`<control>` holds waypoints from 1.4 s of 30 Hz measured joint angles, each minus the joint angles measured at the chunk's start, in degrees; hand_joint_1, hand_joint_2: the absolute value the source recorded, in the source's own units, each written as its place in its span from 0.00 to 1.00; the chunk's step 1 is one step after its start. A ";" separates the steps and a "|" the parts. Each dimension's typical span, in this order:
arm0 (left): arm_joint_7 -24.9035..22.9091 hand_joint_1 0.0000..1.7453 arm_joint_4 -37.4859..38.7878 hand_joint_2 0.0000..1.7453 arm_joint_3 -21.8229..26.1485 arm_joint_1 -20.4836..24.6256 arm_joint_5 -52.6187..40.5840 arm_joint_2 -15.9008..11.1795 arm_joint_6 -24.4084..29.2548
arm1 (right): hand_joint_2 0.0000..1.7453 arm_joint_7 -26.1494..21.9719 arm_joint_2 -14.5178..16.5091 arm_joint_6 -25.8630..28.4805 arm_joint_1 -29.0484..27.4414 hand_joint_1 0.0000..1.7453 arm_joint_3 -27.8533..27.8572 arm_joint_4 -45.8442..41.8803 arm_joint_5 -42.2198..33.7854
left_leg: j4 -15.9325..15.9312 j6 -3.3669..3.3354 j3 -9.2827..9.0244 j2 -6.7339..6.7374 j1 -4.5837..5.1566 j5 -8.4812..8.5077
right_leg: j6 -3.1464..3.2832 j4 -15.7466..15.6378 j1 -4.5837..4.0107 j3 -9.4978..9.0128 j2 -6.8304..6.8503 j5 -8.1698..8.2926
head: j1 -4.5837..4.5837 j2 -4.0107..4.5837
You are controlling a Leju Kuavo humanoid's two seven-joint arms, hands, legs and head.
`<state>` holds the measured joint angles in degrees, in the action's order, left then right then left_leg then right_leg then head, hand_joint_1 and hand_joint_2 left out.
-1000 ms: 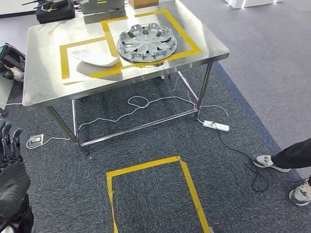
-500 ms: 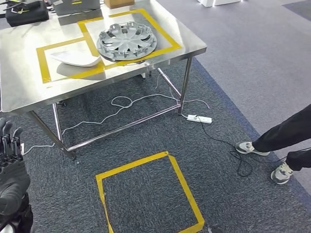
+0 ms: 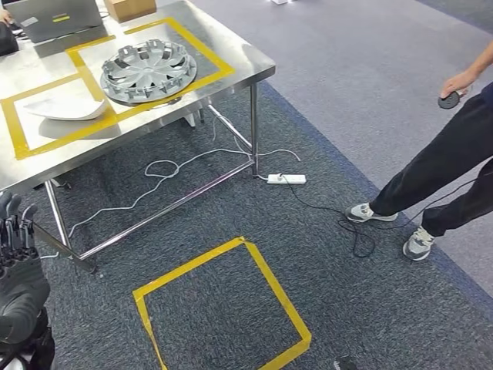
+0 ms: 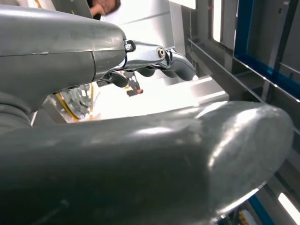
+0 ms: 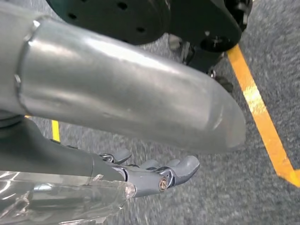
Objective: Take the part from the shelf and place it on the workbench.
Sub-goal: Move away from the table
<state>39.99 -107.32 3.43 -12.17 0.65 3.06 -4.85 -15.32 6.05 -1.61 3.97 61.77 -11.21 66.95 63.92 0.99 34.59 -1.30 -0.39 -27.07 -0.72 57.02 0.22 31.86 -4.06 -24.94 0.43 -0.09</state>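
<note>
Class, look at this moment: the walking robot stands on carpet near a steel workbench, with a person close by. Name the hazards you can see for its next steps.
1. The white cable and white power strip lie on the carpet by the steel workbench; a foot might snag them.
2. The person stands close on the right, risking contact if the robot turns.
3. The silver wheel cover already sits on the bench, so another part could knock it.

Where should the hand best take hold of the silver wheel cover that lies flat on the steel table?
Probably at the rim of the wheel cover, on its near edge, beside the table front. It lies flat, so only the thin raised rim offers a pinch.
</note>
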 joint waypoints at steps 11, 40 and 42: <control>0.00 0.00 0.00 0.00 0.02 -0.12 -0.24 -0.02 0.22 | 0.00 0.03 0.03 -0.17 0.06 0.00 -0.02 0.02 -0.04 | -7.86 -2.08 -2.70 2.36 -0.17 2.25 | -3.10 15.56 0.32 8.87 3.66 -7.36 | 0.96 0.00; 0.00 0.00 -0.02 0.00 0.02 -0.16 0.11 -0.01 0.05 | 0.00 0.32 0.21 -0.56 0.18 0.00 -0.02 0.02 0.16 | -7.68 -1.96 -3.03 1.21 -0.38 1.87 | -2.82 10.82 0.11 7.26 2.72 -4.77 | 1.17 0.00; -0.01 0.00 -0.02 0.00 0.09 -0.17 0.36 -0.02 0.05 | 0.00 0.68 0.22 -0.54 0.24 0.00 -0.03 0.02 0.25 | -7.64 -1.99 -3.02 2.49 -0.21 1.85 | -3.05 16.83 0.28 9.84 3.62 -6.93 | 1.20 0.00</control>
<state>39.98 -107.34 3.52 -12.34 1.01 3.04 -4.80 -14.63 6.27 -2.15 4.21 61.73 -11.19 67.19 56.28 -1.01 31.58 1.19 -0.60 -25.22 -3.77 73.84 0.51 41.69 -0.44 -31.87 1.63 -0.09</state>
